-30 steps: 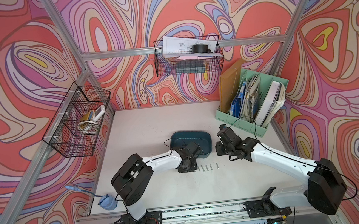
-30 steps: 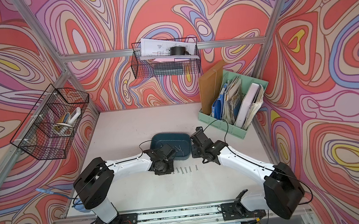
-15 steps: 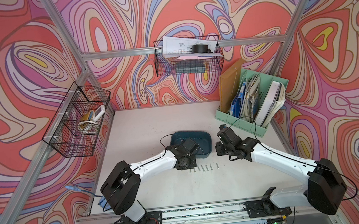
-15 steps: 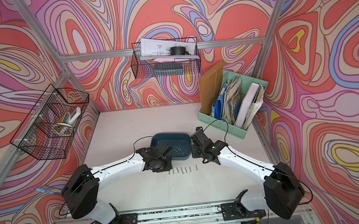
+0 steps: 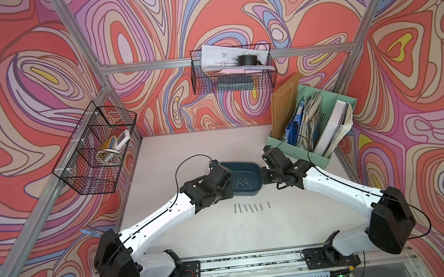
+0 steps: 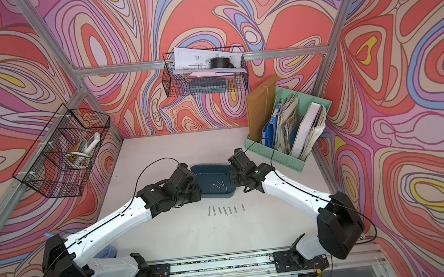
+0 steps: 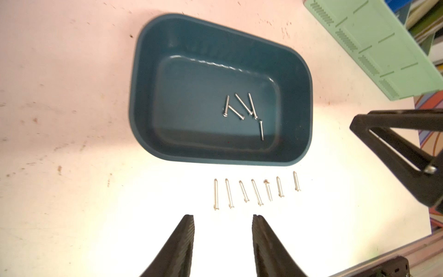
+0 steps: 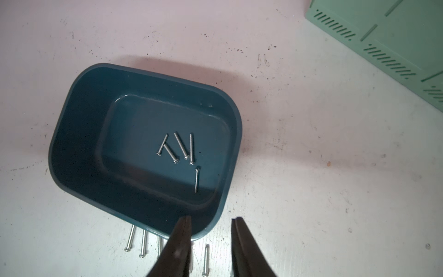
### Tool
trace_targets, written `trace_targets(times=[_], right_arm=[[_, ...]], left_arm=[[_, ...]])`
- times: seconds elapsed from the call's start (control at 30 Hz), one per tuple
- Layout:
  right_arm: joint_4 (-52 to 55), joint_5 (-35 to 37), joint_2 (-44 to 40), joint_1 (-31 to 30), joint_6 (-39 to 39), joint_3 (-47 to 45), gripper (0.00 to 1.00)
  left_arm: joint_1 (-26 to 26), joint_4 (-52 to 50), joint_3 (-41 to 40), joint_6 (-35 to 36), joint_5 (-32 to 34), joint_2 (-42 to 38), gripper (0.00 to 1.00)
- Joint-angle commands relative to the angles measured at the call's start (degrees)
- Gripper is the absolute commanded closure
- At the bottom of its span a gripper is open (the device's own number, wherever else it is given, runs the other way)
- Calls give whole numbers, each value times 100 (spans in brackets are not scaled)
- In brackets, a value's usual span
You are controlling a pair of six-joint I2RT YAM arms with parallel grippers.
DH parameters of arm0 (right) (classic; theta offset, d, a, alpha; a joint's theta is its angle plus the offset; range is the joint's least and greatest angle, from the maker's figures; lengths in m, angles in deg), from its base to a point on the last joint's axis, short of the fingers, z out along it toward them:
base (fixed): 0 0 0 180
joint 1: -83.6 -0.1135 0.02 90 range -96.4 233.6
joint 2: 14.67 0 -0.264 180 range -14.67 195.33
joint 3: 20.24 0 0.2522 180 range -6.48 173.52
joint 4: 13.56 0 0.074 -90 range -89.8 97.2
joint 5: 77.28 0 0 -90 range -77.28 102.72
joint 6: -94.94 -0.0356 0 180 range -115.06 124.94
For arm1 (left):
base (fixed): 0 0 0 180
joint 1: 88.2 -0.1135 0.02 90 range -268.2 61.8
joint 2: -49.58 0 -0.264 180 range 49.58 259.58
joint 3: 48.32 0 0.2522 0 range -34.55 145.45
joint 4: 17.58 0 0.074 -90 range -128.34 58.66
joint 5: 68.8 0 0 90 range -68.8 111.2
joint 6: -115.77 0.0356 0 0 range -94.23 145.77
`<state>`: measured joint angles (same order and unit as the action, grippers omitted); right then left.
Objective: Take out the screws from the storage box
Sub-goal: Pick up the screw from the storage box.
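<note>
Left wrist view told the score: five screws (image 7: 236,112) lay in the box (image 7: 148,96), four bunched and crossing near the middle of its floor and one on its own close to a wall. Seven more sat out on the table (image 7: 72,120) in a tidy row (image 7: 256,192) just beside the box's long side. By my reckoning, a bit more than half the job was done and five pickups were left. The left gripper (image 7: 223,215) hung with its jaws a fair way apart and nothing between them, only bare table showing through the gap. Seen from its own camera, the row came first ahead of its tips, then the box wall, then the loose screws beyond. I judged it would have to pass over the row and dip inside the rim to reach one. How high it hung I could not tell. The right gripper (image 8: 212,217) hovered at a corner of the box, jaws parted more narrowly and gripping nothing. One of its fingers (image 8: 182,230) crossed in front of the rim in that arm's view, though I could not tell whether it touched the plastic. In both top views the arms flanked the box, one at each short end, and the green organiser (image 5: 300,152) stood apart behind the right one.
</note>
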<state>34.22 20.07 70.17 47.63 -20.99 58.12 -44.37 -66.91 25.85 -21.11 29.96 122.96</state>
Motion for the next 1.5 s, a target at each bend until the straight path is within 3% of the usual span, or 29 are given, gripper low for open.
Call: trace_targets(times=[0.0,0.07,0.27,0.6,1.2,1.47], right_arm=[[210,-263,527,11,383,487,70],[322,-353,926,-2,552,847,70],[793,-418,2137,-32,968,1802,70],[880,-424,3349,-29,1019,2390,73],[707,-572,3748,19,753,2242,77],[734,-573,3646,19,594,2120,94]], left_arm=[[-495,-94,-319,197,219,-226,46],[-816,-13,-459,278,209,-324,40],[-1603,491,-818,373,-311,-216,36],[-1878,869,-685,393,-823,639,34],[-1932,808,-735,345,-978,704,34],[-1932,825,-809,309,-1024,626,35]])
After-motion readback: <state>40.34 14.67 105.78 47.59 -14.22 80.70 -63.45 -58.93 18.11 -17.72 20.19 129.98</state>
